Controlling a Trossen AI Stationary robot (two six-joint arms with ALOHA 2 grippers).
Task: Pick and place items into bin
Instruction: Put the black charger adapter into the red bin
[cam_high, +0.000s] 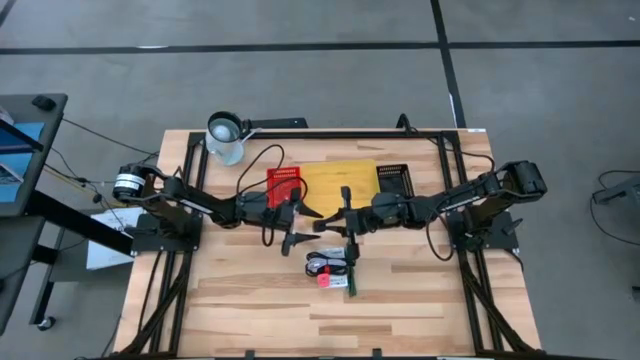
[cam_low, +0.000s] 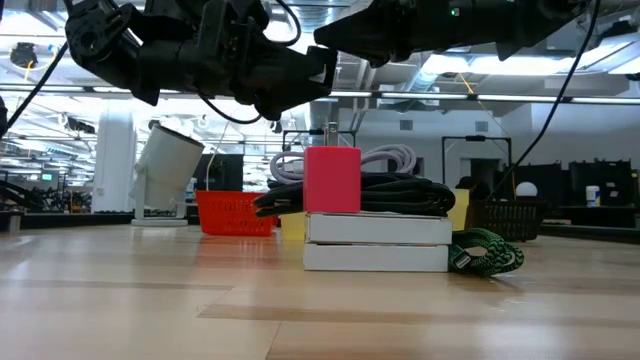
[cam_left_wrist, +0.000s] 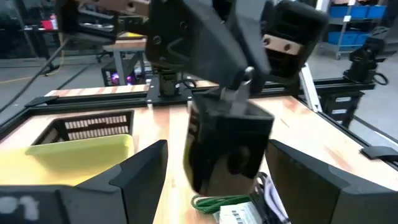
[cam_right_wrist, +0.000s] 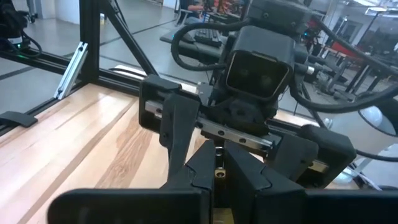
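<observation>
I see a robotics lab or workshop: a wooden tabletop (cam_high: 400, 300) on black framing over grey concrete floor (cam_high: 300, 70), with blue storage bins (cam_left_wrist: 357, 11) on shelving at upper right.

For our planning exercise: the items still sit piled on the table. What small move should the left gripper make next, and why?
Probably close the left gripper on the black object in the right gripper's fingertips. Its fingers stand open, and the object is between them, outside the yellow bin. Mind the right gripper, which hovers close opposite.
</observation>
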